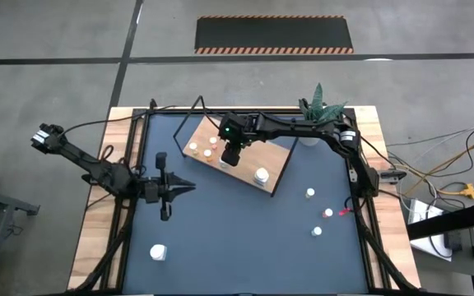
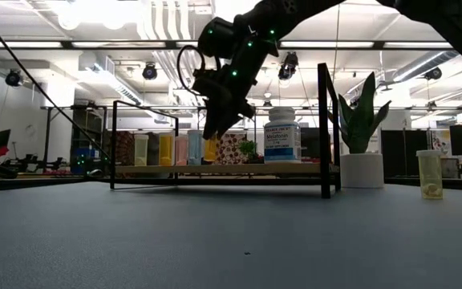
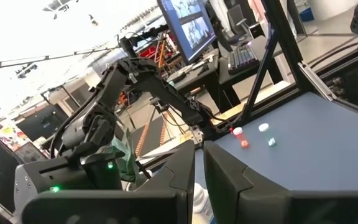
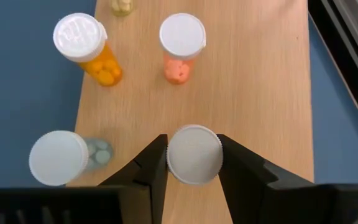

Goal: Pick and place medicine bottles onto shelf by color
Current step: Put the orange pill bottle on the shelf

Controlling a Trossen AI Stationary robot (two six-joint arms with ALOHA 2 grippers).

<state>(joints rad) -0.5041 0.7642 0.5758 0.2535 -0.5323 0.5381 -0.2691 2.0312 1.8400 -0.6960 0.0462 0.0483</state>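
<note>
Right gripper fingers bracket a white-capped bottle on the shelf; careless withdrawal could topple the clear bottle at 9 o'clock.

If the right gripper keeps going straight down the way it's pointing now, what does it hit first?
Likely the bottle's cap. The right gripper points down at the shelf board with a white-capped bottle between its fingers, so the bottle's cap would probably touch first. Its height above the board is unclear.

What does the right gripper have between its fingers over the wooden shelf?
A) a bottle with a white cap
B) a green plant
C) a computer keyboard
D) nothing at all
A: the right gripper has its fingers on either side of a white-capped bottle on the shelf, among the other bottles there.
</note>
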